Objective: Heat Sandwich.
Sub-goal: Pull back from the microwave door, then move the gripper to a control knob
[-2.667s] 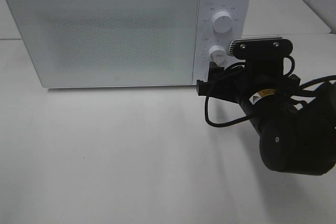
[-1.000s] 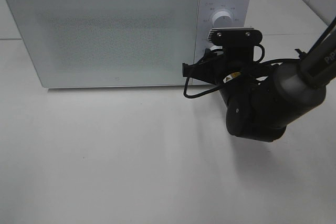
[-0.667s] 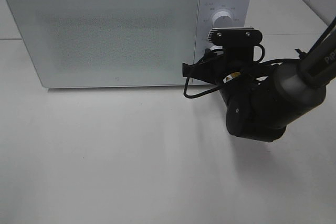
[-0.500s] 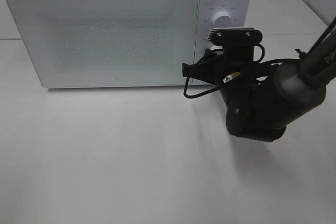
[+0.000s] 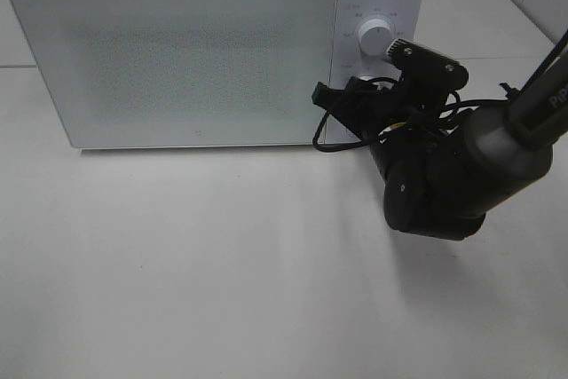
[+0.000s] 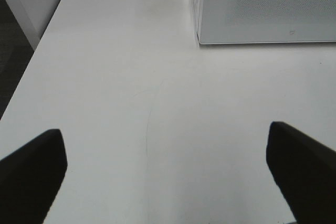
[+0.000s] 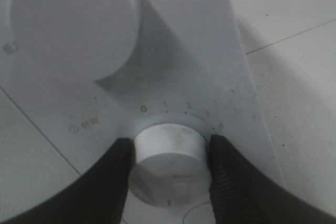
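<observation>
Clamping the lower knob of the microwave between its fingers, the right claw should turn it steadily without slipping, while the left claw hangs released over the tabletop.

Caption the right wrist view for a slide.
Right gripper grips the microwave panel's numbered dial; the larger dial beside it is untouched.
</observation>
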Tool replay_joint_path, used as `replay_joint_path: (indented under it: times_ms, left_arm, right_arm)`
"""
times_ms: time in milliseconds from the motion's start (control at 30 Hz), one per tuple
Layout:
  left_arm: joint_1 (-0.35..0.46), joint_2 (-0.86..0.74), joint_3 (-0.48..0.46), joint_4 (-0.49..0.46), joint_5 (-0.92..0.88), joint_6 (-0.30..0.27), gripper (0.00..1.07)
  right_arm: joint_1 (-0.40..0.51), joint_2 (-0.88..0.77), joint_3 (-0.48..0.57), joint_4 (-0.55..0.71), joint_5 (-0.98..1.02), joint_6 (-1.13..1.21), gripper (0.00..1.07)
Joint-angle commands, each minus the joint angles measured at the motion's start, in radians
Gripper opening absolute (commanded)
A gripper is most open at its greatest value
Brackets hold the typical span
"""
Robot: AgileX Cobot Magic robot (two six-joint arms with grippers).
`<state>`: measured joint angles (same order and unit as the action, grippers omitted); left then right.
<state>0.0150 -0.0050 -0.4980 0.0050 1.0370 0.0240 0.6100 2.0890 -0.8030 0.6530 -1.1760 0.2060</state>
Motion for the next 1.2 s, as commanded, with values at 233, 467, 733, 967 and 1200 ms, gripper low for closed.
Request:
replay_joint_path:
  times_ms: [233, 467, 733, 967, 1200]
  left_arm:
    - [0.000, -0.026, 0.004, -0.005, -0.008, -0.001, 0.99]
    - [0.000, -0.026, 0.004, -0.005, -0.008, -0.001, 0.99]
    - [0.000, -0.026, 0.004, -0.005, -0.008, -0.001, 0.99]
    - [0.000, -0.026, 0.004, -0.005, -0.008, -0.001, 0.99]
    - [0.000, -0.026, 0.004, -0.005, -0.008, -0.001, 0.99]
  right_arm:
    - [-0.007, -0.003, -0.014, -0.067, -0.028, 0.487, 0.08]
    - [-0.007, -0.003, -0.014, -0.068, -0.027, 0.747, 0.08]
    - [-0.007, -0.003, -0.014, -0.067, -0.028, 0.951, 0.08]
    - [-0.007, -0.003, -0.014, -0.065, -0.028, 1.103, 0.08]
    - [-0.007, -0.003, -0.014, -0.046, -0.027, 1.233, 0.08]
